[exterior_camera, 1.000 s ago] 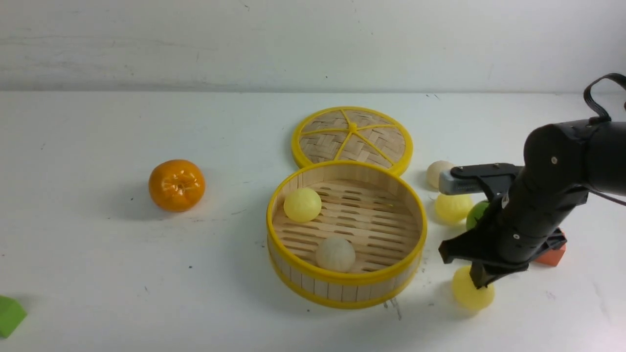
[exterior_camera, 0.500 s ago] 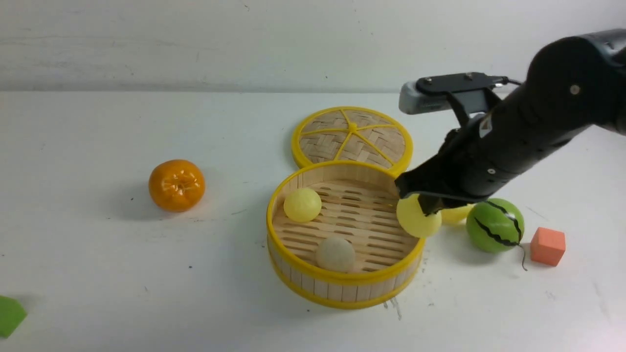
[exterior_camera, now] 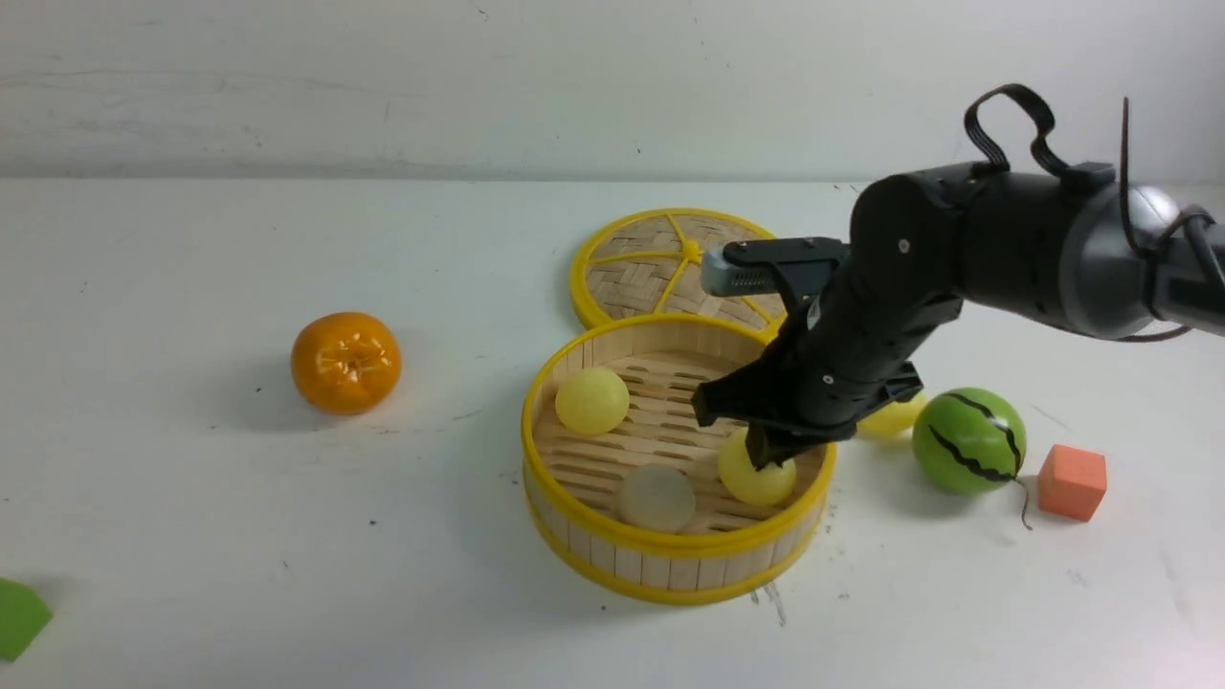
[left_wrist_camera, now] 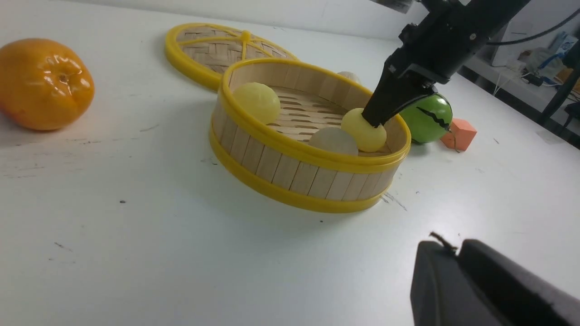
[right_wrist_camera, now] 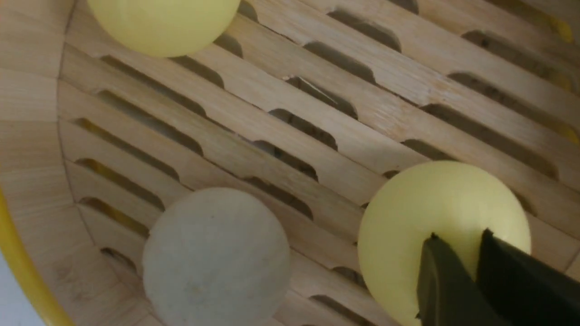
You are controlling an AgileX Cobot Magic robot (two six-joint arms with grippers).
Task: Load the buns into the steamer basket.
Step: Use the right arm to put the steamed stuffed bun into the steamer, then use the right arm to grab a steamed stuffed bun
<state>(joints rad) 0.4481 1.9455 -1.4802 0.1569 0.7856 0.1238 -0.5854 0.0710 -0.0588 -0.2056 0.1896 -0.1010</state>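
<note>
Buns inside the steamer basket now number 3, up from 2 just 0.5 s ago: the far yellow bun, the off-white bun and the held yellow bun. The right gripper, then above the right rim, reaches steeply down inside, fingers pinched narrowly on that bun at the slat floor. 1 outside yellow bun sits beside 1 watermelon ball.

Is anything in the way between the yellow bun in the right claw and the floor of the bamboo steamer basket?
Nothing visible. The smooth pale yellow bun in the right claw is already inside the round bamboo steamer basket, down near bare slats; the off-white bun lies beside it, apart.
</note>
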